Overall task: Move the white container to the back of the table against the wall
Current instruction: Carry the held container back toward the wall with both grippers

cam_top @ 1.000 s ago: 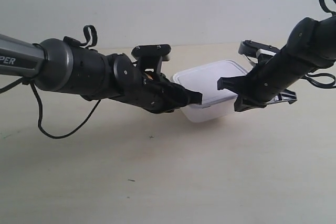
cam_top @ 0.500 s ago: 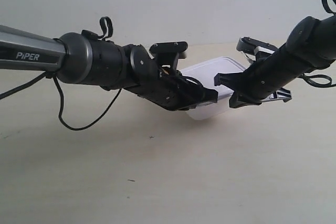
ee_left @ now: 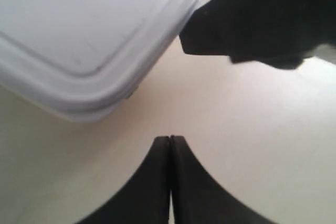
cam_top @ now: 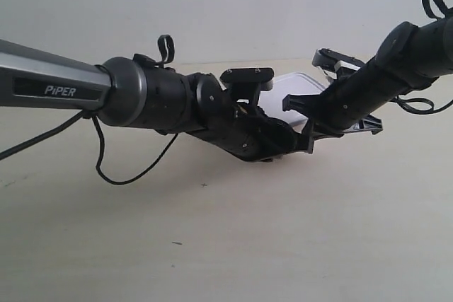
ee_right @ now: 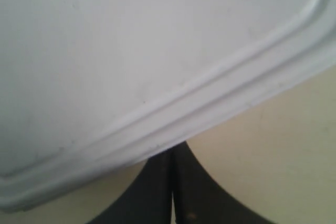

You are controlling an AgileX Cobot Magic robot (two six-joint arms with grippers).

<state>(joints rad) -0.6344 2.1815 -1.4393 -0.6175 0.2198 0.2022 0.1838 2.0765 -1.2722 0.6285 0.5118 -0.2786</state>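
Two black pincers, both shut tight w/ nothing between the fingers, are serving as pushers here. The shallow rectangular white plastic box (cam_top: pixel 291 84) w/ its flat rimmed lid sits far back on the wide pale cream table (cam_top: pixel 212 245), near the plain grey-white wall (cam_top: pixel 212 5). In the exterior view it's mostly hidden behind the two arms. I can't tell if its far side touches the wall; a thin strip of table seems to show behind it.

In the left wrist view the left gripper (ee_left: pixel 169 139) has its fingers pressed together. Its tips are just beside a rounded corner of the box but apart from it. In the right wrist view the right gripper (ee_right: pixel 172 156), likewise closed on nothing, has its tips right at the lid rim, prob. touching.

So the step in hand looks like the push toward the wall, approx. near its end. Next move, I'd say, is a short, level shove from both pincers at once so the box goes straight and doesn't swivel. The left tips need contact first, and the push should stop once the box meets the wall.
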